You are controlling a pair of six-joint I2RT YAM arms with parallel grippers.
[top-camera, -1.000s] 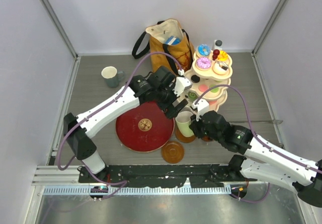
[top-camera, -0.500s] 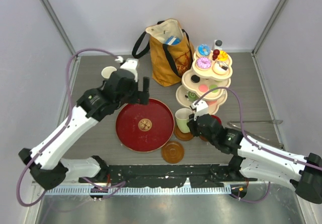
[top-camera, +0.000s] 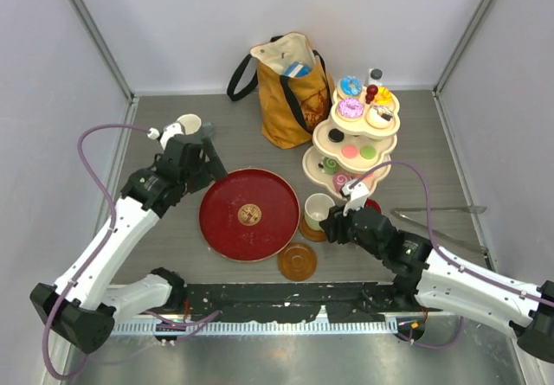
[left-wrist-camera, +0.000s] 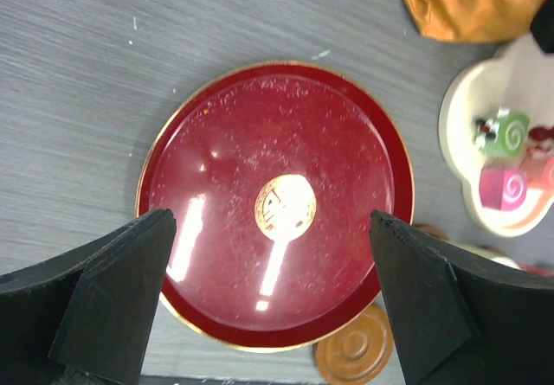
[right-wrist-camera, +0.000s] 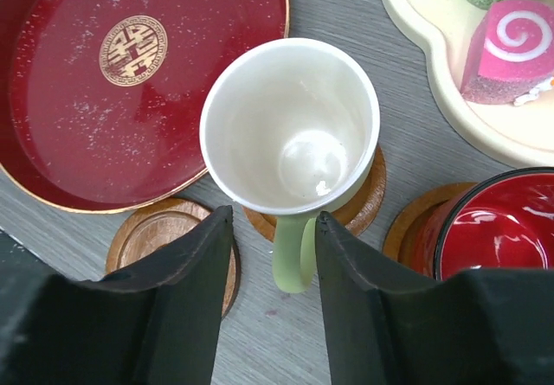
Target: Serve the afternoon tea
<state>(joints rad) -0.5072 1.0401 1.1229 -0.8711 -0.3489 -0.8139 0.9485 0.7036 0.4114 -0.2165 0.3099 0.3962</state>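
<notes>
The pale green mug [top-camera: 318, 210] [right-wrist-camera: 290, 125] stands upright and empty on a brown saucer [right-wrist-camera: 368, 199]. My right gripper [top-camera: 334, 223] [right-wrist-camera: 273, 216] is open, its fingers on either side of the mug's handle, which points toward it. The red mug [top-camera: 370, 205] [right-wrist-camera: 493, 225] sits on another saucer to the right. An empty saucer [top-camera: 297, 261] [right-wrist-camera: 160, 234] lies in front of the tray. My left gripper [top-camera: 208, 160] [left-wrist-camera: 273, 219] is open and empty, high above the tray's left edge, beside the grey-green mug [top-camera: 189, 125]. The cream stand [top-camera: 322, 143] [right-wrist-camera: 433, 65] holds donuts and roll cakes [right-wrist-camera: 511, 43].
The big red tray [top-camera: 249, 214] [left-wrist-camera: 268, 143] lies bare at centre. The mustard tote bag [top-camera: 290, 86] stands behind it, next to the stand. Metal tongs [top-camera: 433, 210] lie at the right. Walls close in on both sides and the back.
My left arm swung from the stand back and left to the grey-green mug's side. My right gripper sank a little and opened; the pale green mug stays on its saucer.
</notes>
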